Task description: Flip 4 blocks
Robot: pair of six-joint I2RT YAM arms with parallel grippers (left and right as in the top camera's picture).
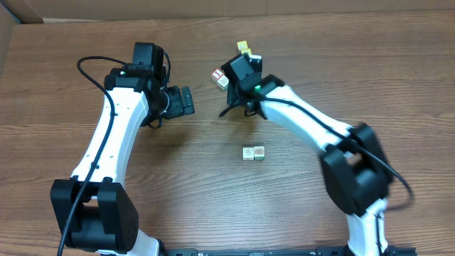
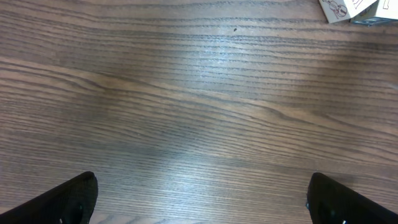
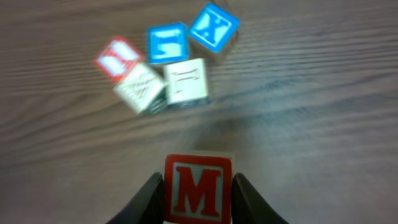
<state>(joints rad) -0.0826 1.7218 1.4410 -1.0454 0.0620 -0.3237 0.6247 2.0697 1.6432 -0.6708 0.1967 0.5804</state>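
Wooden alphabet block with a red border and a red M (image 3: 198, 182) sits squeezed between the two dark fingers of the right gripper (image 3: 199, 190), which press against its left and right sides; whether it is off the surface I cannot tell. Just beyond it on the brown wood-grain table (image 2: 186, 93) huddle five more blocks, blurred in the wrist view: two pale printed cubes, a red-bordered cube (image 3: 117, 57), a blue-bordered cube (image 3: 168, 42) touching it, and a tilted blue X cube (image 3: 214, 26) at the far end. Seen from above, two other pale printed blocks (image 1: 254, 153) lie side by side and touching near the middle of the table, well apart from that cluster. A small yellow cube (image 1: 244, 48) sits just behind the right arm's head. The left gripper (image 2: 202, 205) hangs over bare wood with its fingers spread wide, holding nothing.
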